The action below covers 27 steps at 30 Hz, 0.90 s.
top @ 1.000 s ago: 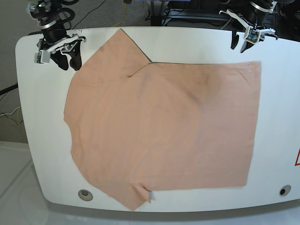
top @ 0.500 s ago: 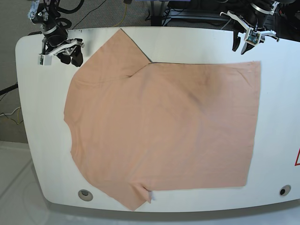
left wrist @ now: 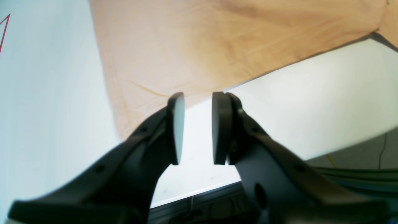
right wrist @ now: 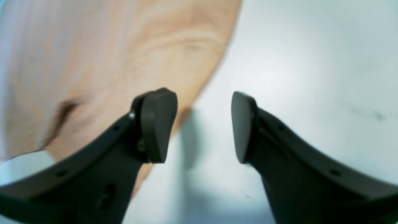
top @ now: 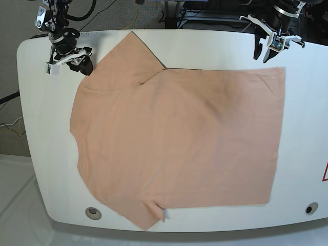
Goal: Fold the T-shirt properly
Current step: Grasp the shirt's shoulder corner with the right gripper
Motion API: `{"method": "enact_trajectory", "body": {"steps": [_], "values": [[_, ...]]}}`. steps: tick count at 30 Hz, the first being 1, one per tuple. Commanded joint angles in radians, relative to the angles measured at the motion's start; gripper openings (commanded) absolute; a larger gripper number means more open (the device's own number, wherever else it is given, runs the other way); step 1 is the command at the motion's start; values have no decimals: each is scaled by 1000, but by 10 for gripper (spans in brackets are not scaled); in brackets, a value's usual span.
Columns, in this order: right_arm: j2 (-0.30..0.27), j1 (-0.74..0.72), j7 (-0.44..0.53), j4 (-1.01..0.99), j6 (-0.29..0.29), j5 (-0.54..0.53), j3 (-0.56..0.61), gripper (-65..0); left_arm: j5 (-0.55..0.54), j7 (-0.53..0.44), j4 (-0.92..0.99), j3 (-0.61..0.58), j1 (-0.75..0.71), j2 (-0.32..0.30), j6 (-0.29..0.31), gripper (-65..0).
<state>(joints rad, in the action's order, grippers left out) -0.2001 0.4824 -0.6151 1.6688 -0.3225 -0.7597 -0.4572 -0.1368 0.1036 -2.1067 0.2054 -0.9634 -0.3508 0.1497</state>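
My right wrist view is blurred, so the cloth's edge there is hard to read. The T-shirt (top: pixel 179 143) lies flat across the white table (top: pixel 46 154). My left gripper (left wrist: pixel 196 127) hangs at its far right corner, jaws narrowly apart, empty. My right gripper (right wrist: pixel 202 124) stands wider, empty, beside the far left sleeve.

Right wrist view soft throughout; T-shirt (right wrist: pixel 102 59) weave unreadable, cloth cut off at top and left edges. Left wrist view: T-shirt runs off the top edge; red mark (left wrist: pixel 4 29) on the desk (left wrist: pixel 311 102) clipped at left. Base view: both arms cut off at top; small white scrap (top: pixel 163 213) at lower sleeve too small to identify.
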Motion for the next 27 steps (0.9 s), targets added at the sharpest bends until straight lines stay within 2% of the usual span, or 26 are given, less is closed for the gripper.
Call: {"method": "enact_trajectory", "body": {"steps": [1, 9, 15, 19, 21, 27], "values": [[-36, -23, 16, -25, 2, -27, -2, -343, -5, 17, -26, 12, 9, 8, -8, -511], [-65, -31, 15, -54, 19, -51, 33, -343, -11, 93, -26, 47, 48, 37, -6, -500], [-75, -35, -25, -47, 7, -128, 75, -341, -10, 83, -9, 31, 23, 0, -7, -510], [-70, -43, -49, -41, 4, -138, 87, -341, -10, 77, -10, 28, 22, -8, -8, -512], [-62, -66, -107, -44, -4, -156, 117, -341, -6, 62, -14, 24, 25, -12, -8, -509], [-58, -72, -128, -42, -12, -147, 136, -342, -5, 59, -10, 22, 26, -12, -8, -510]]}}
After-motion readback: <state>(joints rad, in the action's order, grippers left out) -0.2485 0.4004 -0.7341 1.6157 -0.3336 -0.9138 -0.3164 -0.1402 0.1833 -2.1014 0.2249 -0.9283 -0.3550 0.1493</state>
